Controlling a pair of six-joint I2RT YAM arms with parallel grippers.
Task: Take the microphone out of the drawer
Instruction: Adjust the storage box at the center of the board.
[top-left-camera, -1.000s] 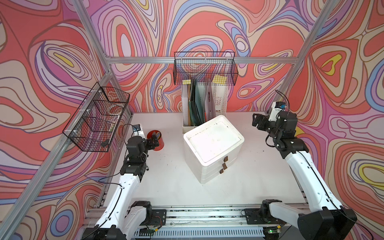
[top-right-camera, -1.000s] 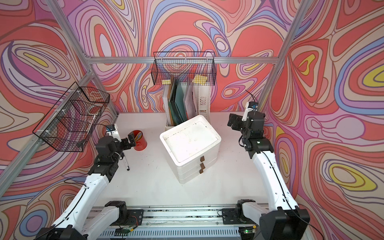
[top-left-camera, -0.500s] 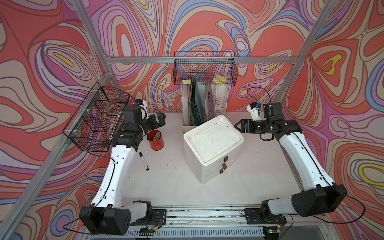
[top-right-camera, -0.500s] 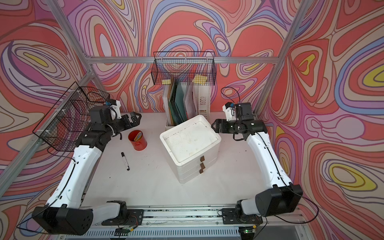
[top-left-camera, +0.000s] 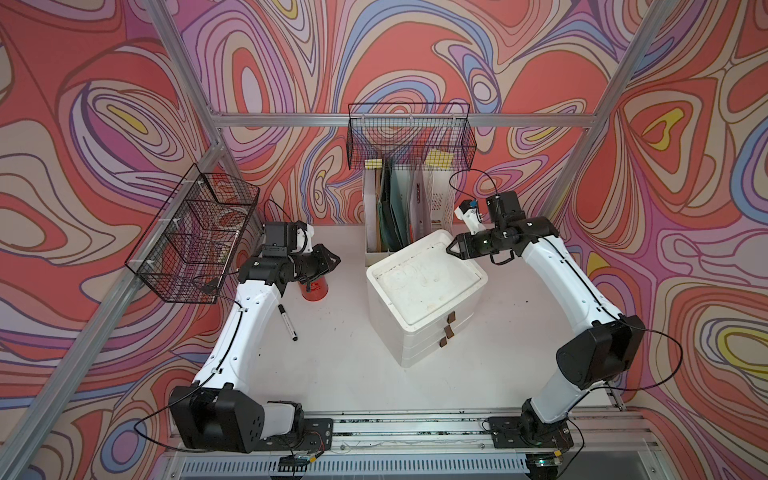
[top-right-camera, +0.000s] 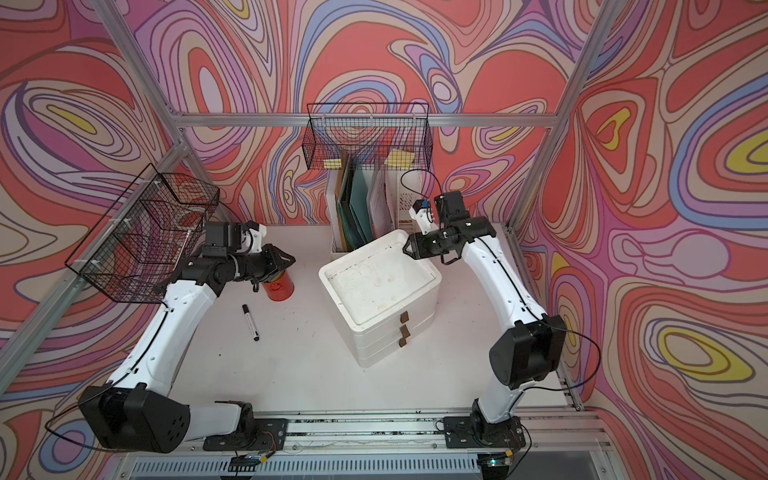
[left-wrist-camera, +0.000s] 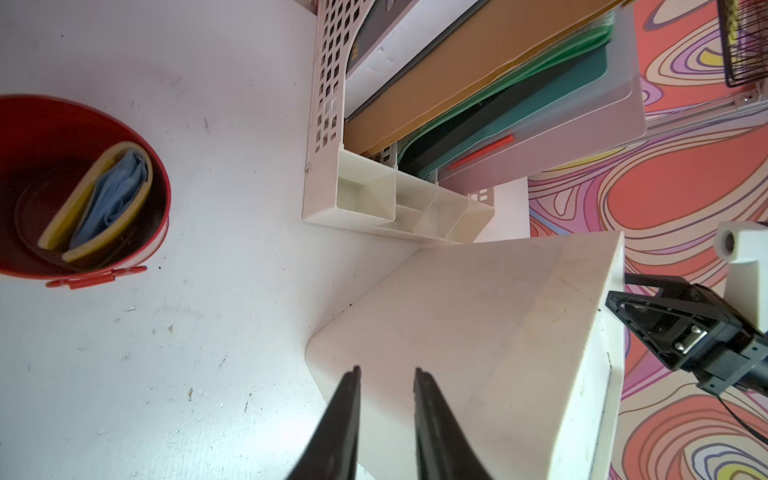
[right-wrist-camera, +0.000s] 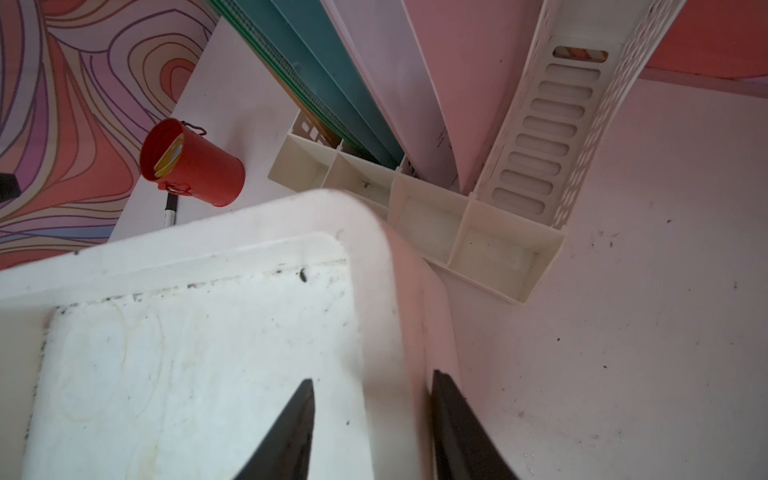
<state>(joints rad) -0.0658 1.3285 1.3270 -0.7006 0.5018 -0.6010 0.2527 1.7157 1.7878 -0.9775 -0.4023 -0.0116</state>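
Over white table (top-left-camera: 353, 374), both arms (top-left-camera: 249, 316) (top-left-camera: 561, 274) bend toward drawers (top-left-camera: 424, 291).

no legible text, no labels, no numbers anywhere

White drawer unit (top-left-camera: 424, 286), upright, all three drawers (top-left-camera: 428, 338) shut

Open table (top-left-camera: 340, 374) before the drawer unit (top-left-camera: 424, 286) — file rack (top-left-camera: 439, 199) crowds its back.
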